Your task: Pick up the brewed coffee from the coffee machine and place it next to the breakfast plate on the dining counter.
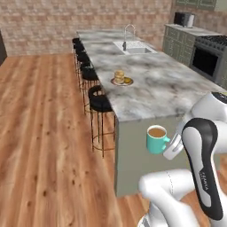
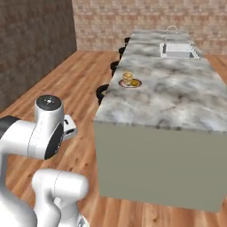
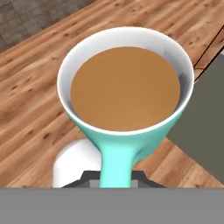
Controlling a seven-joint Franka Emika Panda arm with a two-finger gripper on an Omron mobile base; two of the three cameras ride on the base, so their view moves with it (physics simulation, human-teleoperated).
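Hand (image 1: 170,146) clamped tight on the side handle of the teal-green mug (image 1: 156,139), and the mug rides upright in the air, light brown coffee level inside. From the hand view the mug (image 3: 125,103) looms large, handle running down between the fingers, wooden floor (image 3: 30,109) beneath it. Out beyond, the mug hangs in front of the olive-green end of the dining worktop (image 1: 150,84), below its marble top and not touching it. Up on that marble sits the breakfast plate (image 1: 121,80) with its pancake stack, well apart from the mug. Black bar stools (image 1: 101,104) line the worktop's left side, and a sink (image 1: 138,49) sits at the far end.
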